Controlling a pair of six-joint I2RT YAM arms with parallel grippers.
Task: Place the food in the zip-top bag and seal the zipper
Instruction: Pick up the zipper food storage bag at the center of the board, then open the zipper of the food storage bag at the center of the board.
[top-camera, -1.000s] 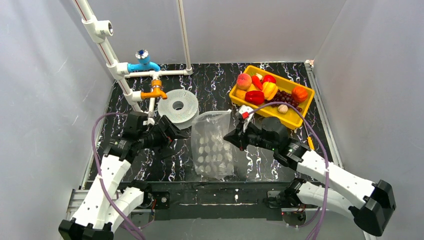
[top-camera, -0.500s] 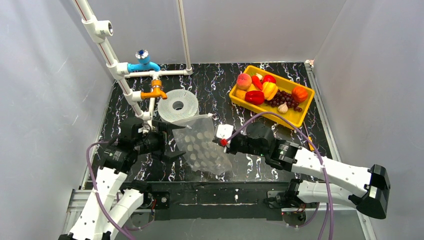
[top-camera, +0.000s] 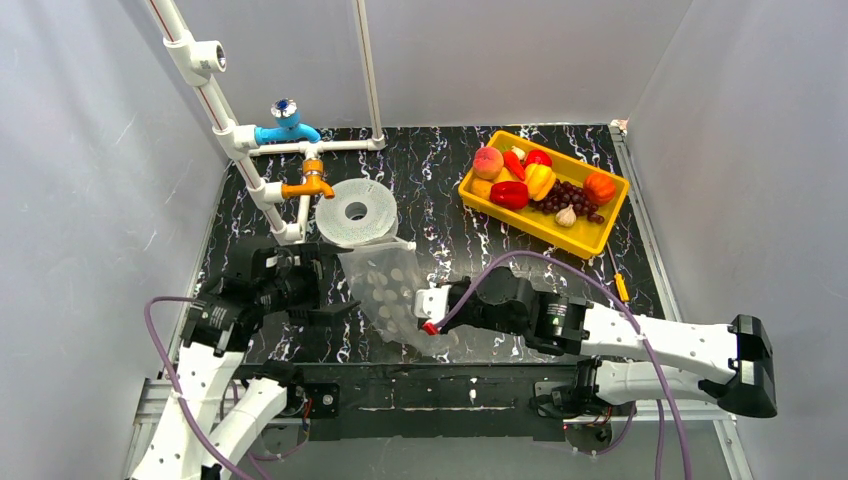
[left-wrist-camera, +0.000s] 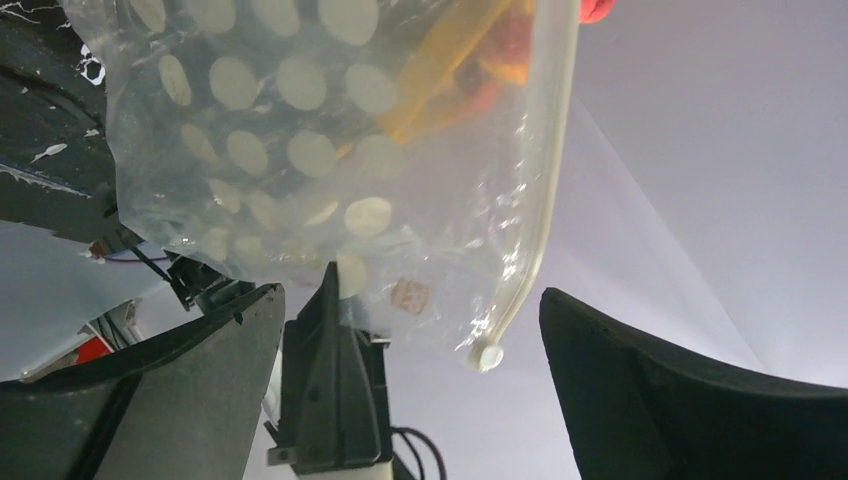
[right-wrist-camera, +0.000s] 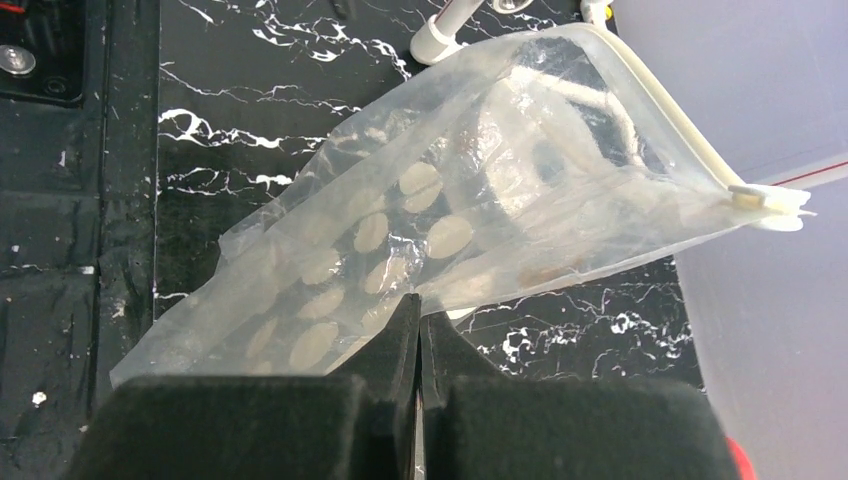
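Note:
The zip-top bag (top-camera: 385, 285), clear with white dots, hangs lifted over the middle of the table. My right gripper (top-camera: 424, 312) is shut on its lower edge, and in the right wrist view the closed jaws pinch the plastic (right-wrist-camera: 420, 300). The zipper (right-wrist-camera: 660, 110) runs along the bag's far edge and ends in a small slider (right-wrist-camera: 755, 198). My left gripper (top-camera: 335, 288) stands open just left of the bag, with the zipper end (left-wrist-camera: 490, 355) hanging between its fingers, untouched. The food (top-camera: 540, 182) lies in the yellow tray (top-camera: 590, 240) at the back right.
A grey ring-shaped spool (top-camera: 356, 212) lies just behind the bag. White pipework with a blue tap (top-camera: 285, 130) and an orange tap (top-camera: 310, 185) stands at the back left. A thin yellow stick (top-camera: 622, 287) lies near the right edge.
My right gripper has carried the bag leftward and toward the near edge, turning its mouth toward the spool. My left gripper has risen a little and turned, jaws still open.

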